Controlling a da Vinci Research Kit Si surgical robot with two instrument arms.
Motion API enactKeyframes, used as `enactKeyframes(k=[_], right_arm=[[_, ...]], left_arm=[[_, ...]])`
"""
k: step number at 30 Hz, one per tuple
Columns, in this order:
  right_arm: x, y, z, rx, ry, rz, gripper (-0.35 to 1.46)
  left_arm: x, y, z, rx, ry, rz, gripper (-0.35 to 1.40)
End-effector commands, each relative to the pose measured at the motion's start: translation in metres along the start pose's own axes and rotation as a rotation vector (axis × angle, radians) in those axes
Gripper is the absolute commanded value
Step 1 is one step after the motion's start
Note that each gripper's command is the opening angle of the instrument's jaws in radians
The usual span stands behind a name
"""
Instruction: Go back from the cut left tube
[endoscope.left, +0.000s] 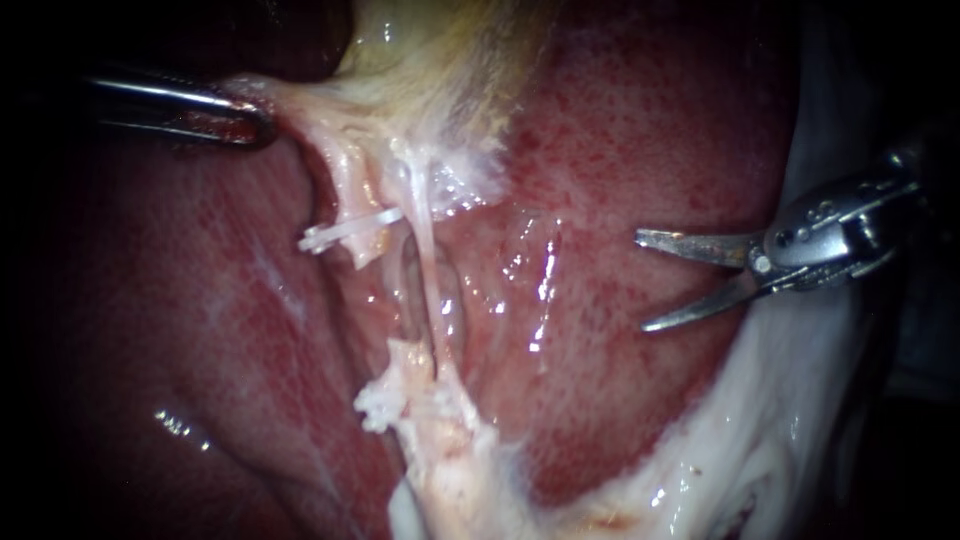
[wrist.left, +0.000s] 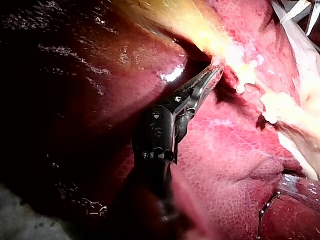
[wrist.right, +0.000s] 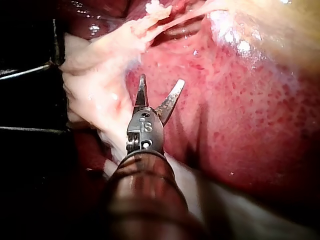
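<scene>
While the right instrument (endoscope.left: 640, 282) hangs at three o'clock over the liver (endoscope.left: 620, 150), its jaws spread and holding nothing, the cut left tube (endoscope.left: 350, 197) lies near centre, well apart from it. Its upper stump (endoscope.left: 358, 250) bears a clip (endoscope.left: 345, 232), and its lower stump (endoscope.left: 404, 358) sits toward six o'clock. At ten o'clock the left instrument (endoscope.left: 258, 122) pinches pale tissue (endoscope.left: 300, 100).

Left instrument (endoscope.left: 258, 120): slim, polished steel jaws on a black, pinned wrist. Right instrument (endoscope.left: 643, 280): tapered silver jaws, riveted pivot, grey clevis, dark shaft.
</scene>
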Motion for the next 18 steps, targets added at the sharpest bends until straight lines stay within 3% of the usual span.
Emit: enactKeyframes(k=[1, 11, 18], right_arm=[[0.0000, -0.0001, 0.0000, 0.007, 0.002, -0.001, 1.45], [-0.0001, -0.0001, -0.0002, 0.008, 0.003, -0.002, 1.45], [-0.0002, -0.0002, -0.0002, 0.008, 0.003, -0.002, 1.45]], left_arm=[[-0.0002, 0.0001, 0.0003, 0.007, 0.001, 0.003, -0.35], [-0.0025, 0.0002, 0.0039, -0.012, -0.017, 0.023, -0.35], [-0.0025, 0.0001, 0.0039, -0.015, -0.021, 0.024, -0.35]])
